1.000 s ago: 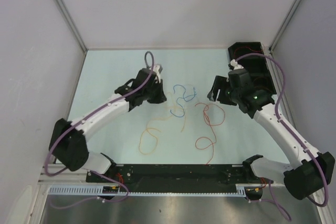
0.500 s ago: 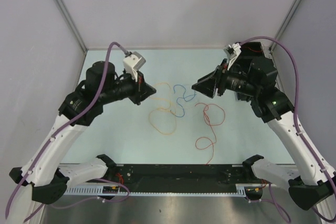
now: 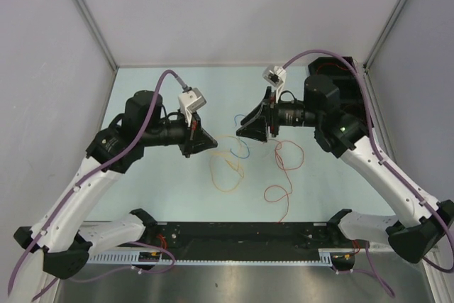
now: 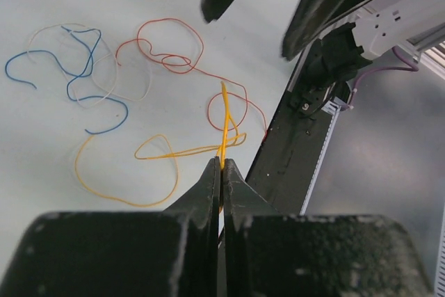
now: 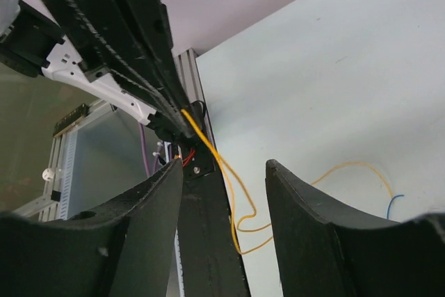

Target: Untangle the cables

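The left fingers [image 4: 208,193] are clenched on the limp yellow cable [image 4: 226,119], one part raised while its loops lie on the surface [image 4: 42,151] beside the red cable [image 4: 167,39] and blue cable [image 4: 76,67]; the right fingers [image 5: 306,227] stand parted and empty; the cable looks light and slack, so it is best gripped near a free end.

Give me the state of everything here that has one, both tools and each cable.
left tool, shut on the orange cable.
right tool, open, holding nothing, raised facing the left tool.
orange cable, one part pinched and lifted, the rest looped on the table.
red cable, lying slack on the table, not held.
blue cable, lying slack on the table, not held.
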Controlling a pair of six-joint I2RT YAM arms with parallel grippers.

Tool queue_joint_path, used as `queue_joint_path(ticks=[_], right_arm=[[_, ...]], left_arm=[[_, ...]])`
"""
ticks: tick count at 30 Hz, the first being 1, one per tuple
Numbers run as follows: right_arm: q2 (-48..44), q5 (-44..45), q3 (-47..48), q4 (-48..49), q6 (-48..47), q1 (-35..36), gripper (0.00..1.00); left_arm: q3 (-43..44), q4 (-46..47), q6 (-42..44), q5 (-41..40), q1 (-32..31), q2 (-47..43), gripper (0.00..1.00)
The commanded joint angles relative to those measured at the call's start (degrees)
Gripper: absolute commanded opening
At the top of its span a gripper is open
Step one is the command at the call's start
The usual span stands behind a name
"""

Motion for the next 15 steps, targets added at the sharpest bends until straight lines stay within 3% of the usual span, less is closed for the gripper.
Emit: queue_joint_path(ticks=[1,10,15], right_arm=[[2.73,1.51,2.80,0.56,-2.48,2.11,0.55],[5.81,2.39,2.80,1.44,-3.01,5.80,0.49],[6.60,1.78,2.89,0.91,-3.62,7.12,0.26]], left_arm=[[-1.27,2.89,1.11,3.41,0.04,-2.03,0.00],[-2.51,4.30,0.84,4.11,-0.05,-2.38,0.00],[-3.38,5.61,0.58,2.53,-0.05,-3.35,0.00]])
